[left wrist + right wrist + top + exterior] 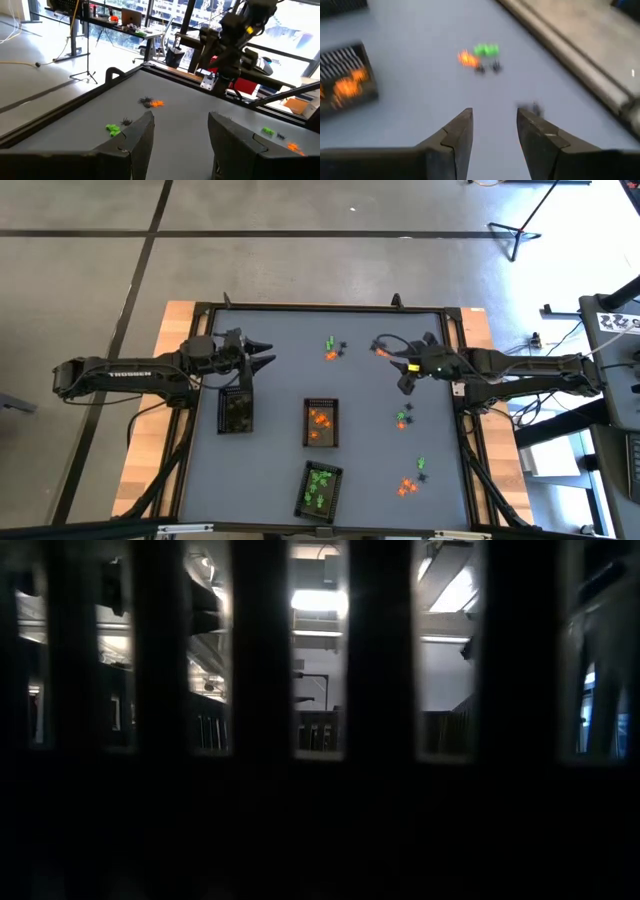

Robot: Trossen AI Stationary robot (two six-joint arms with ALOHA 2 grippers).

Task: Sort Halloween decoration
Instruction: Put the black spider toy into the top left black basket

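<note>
My right gripper hovers spread and empty over bare table, lined up toward a loose cluster of orange, green and black trinkets beyond, while my left gripper waits parted just beyond the black-trinket tray.

Grey-blue table, black trays, orange, green and black trinkets, dark arms, pale wooden frame.
</note>
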